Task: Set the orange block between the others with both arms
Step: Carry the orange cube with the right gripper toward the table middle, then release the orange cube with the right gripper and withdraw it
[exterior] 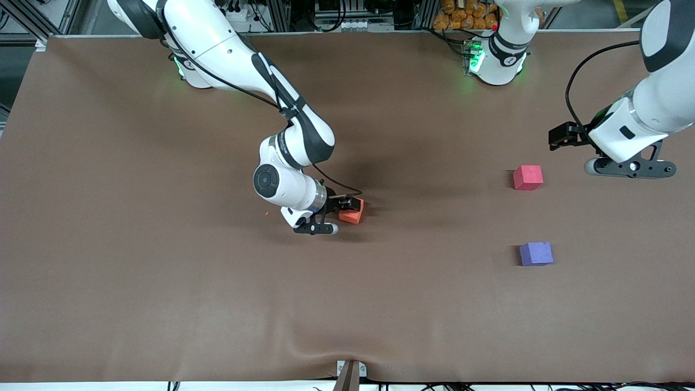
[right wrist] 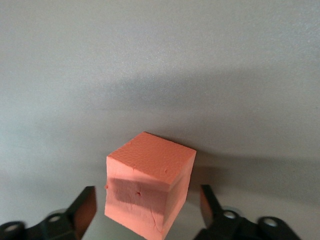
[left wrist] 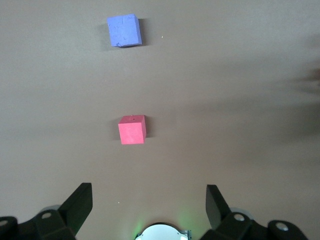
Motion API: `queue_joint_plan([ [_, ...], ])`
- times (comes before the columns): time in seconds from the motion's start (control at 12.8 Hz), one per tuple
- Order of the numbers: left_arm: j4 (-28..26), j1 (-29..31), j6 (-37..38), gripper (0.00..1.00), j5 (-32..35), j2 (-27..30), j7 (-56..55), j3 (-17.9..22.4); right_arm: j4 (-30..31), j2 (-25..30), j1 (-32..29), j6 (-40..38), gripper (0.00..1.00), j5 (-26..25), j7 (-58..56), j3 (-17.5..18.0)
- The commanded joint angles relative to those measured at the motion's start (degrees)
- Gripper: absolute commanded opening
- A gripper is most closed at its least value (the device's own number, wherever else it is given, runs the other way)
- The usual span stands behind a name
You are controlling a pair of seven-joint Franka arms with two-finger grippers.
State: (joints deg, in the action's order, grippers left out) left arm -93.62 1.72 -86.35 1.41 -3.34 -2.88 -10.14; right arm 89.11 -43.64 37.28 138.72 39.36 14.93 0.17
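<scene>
Purple cube (exterior: 536, 253) nearest camera, red cube (exterior: 528, 177) farther, gap between. Orange block (exterior: 352, 211) on table mid-way, between fingers of my right gripper (right wrist: 145, 207), spread wide, not gripping. My left gripper (left wrist: 149, 202) wide, empty, waits near red cube; closer to gap.

Open left claw (left wrist: 149, 202) above brown table (left wrist: 240, 75), pinkish-red cube (left wrist: 132, 130) near, purple cube (left wrist: 124, 30) well apart.
</scene>
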Motion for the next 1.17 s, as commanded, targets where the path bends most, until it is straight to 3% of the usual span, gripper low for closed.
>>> queue_joint_plan([
  [0.0,0.28,-0.4,0.31,1.0,1.41,-0.44,-1.16,-0.14,-1.92,0.04,-0.44,-0.2,1.0,0.9,-0.43,-0.69],
  [0.16,0.28,-0.31,0.3,1.0,1.32,-0.53,-1.16,-0.14,-2.71,1.52,-2.29,-2.74,1.0,0.63,-0.17,-1.04],
  [0.31,0.28,-0.4,0.13,1.0,1.32,-1.05,-1.42,-0.14,-4.46,5.56,-6.49,-14.64,1.0,-0.24,-0.17,-1.92],
  [0.39,0.28,-0.49,0.04,1.0,1.32,-1.32,-2.03,-0.14,-6.21,7.84,-9.21,-22.8,1.0,-3.12,0.01,-2.1],
  [0.55,0.02,-1.98,-1.18,1.0,1.32,-2.37,-5.01,-0.14,-10.96,12.33,-14.58,-37.85,1.0,-15.65,-0.08,-2.1],
  [0.78,-0.77,-5.22,-6.27,1.0,1.32,-5.52,-12.12,-0.23,-11.94,19.53,-20.38,-45.54,1.0,-28.6,-0.43,-0.7],
  [1.09,-0.25,-11.37,-13.91,1.0,0.97,-11.59,-22.84,-0.14,-11.77,26.84,-28.55,-57.3,1.0,-32.58,-0.61,0.71],
])
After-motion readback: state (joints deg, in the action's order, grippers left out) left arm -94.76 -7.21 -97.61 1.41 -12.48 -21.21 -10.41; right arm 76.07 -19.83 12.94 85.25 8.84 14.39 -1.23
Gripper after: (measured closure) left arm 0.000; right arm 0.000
